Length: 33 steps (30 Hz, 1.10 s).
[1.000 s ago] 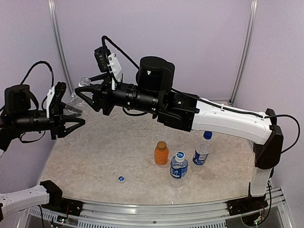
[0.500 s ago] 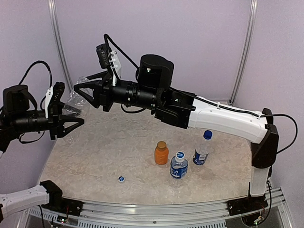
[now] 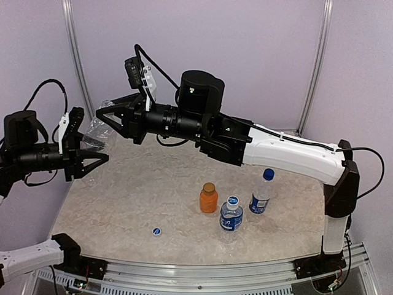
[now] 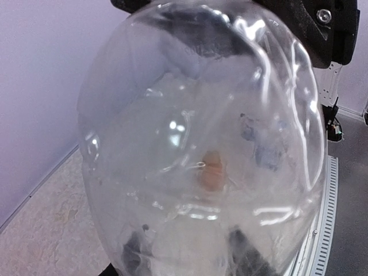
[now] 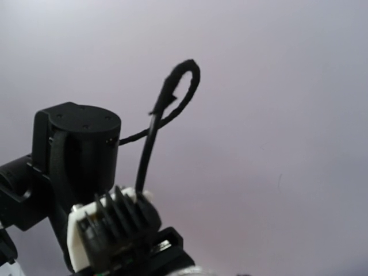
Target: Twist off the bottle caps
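My left gripper (image 3: 91, 149) is opening to let go of the clear unlabelled bottle (image 3: 96, 130) in the air at the far left. The bottle fills the left wrist view (image 4: 190, 103), with my fingers (image 4: 135, 259) dark behind its base. My right gripper (image 3: 103, 114) is at the bottle's upper end; I cannot tell if it grips. On the table stand the orange bottle (image 3: 209, 201) with a golden-brown cap (image 3: 209, 186), a blue-labelled bottle (image 3: 231, 216) with a marked blue cap (image 3: 233, 200), and another (image 3: 260, 200) with a plain blue cap (image 3: 268, 174). A loose blue cap (image 3: 156, 231) lies near the front.
The right arm (image 3: 288, 153) stretches across above the table (image 3: 123, 196) from the right. The right wrist view shows only the lilac wall and the left arm's wrist (image 5: 75, 155) with its cable. A metal rail (image 3: 202, 273) runs along the near edge.
The right arm shifted slightly left and up toward the held bottle a second ago, then stayed still. The left gripper and the bottles on the table have not moved.
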### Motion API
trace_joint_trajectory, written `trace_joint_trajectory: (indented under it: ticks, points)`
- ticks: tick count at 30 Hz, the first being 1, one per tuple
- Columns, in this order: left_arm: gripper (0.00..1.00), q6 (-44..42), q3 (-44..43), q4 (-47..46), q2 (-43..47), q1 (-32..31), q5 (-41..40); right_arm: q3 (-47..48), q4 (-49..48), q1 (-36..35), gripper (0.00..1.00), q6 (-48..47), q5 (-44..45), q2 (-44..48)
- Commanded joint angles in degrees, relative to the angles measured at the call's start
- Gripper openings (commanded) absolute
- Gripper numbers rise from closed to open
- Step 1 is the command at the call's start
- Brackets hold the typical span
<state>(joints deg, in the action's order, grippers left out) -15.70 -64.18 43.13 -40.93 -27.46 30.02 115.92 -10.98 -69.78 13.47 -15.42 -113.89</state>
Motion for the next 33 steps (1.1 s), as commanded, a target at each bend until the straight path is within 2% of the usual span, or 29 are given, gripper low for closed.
trace_joint_trajectory:
  ticks: [1, 3, 4, 5, 6, 7, 12, 15, 18, 20, 24, 28, 33]
  points:
    - [0.44, -1.0, 0.88, -0.52, 0.41, -0.66, 1.84, 0.15, 2.29, 0.56, 0.0, -1.67, 0.21, -1.86]
    - [0.48, -0.92, 1.07, -0.48, 0.45, -0.66, 1.73, -0.35, 2.41, 0.58, 0.0, -2.06, 0.21, -1.58]
    - [0.6, -0.72, 1.12, -0.39, 0.46, -0.66, 1.71, -0.74, 2.5, 0.6, 0.0, -2.44, 0.37, -1.02]
    - [0.8, -0.46, 1.23, -0.49, 0.49, -0.66, 1.61, -1.14, 2.8, 0.61, 0.0, -2.91, 0.83, -0.62]
    - [0.96, 0.06, 1.41, -0.69, 0.5, -0.66, 1.28, -1.41, 3.35, 0.56, 0.0, -3.5, 1.63, -0.15]
    - [0.99, 0.84, 1.61, -1.1, 0.59, -0.66, 0.65, -1.62, 4.3, 0.67, 0.0, -4.38, 2.79, 0.44]
    - [0.99, 2.05, 2.22, -2.57, 0.94, -0.58, -2.18, -2.46, 12.06, 2.4, 0.0, -8.95, 12.62, 4.45]
    - [0.99, 3.49, 2.06, -3.6, 1.02, -0.14, -3.81, -4.72, 17.85, 5.32, 0.0, -12.63, 21.92, 8.9]
    - [0.99, 5.71, 2.08, -4.92, 1.15, 1.18, -4.23, -11.42, 20.56, 11.66, 0.0, -17.58, 30.86, 15.28]
    - [0.99, 8.33, 2.96, -6.38, 1.49, 2.54, -5.05, -18.06, 19.8, 17.99, 0.0, -17.8, 33.54, 20.14]
    - [0.99, 16.75, 9.15, -12.0, 3.7, 8.6, -9.09, -32.61, 14.59, 33.44, 0.0, -16.75, 31.09, 29.82]
    - [0.99, 23.26, 16.92, -15.75, 7.52, 17.04, -13.59, -45.18, 9.68, 45.77, 0.0, -14.63, 25.44, 35.29]
    - [0.99, 29.45, 24.62, -17.2, 12.47, 26.42, -10.69, -58.79, 2.36, 53.98, 0.0, -14.21, 20.75, 36.57]
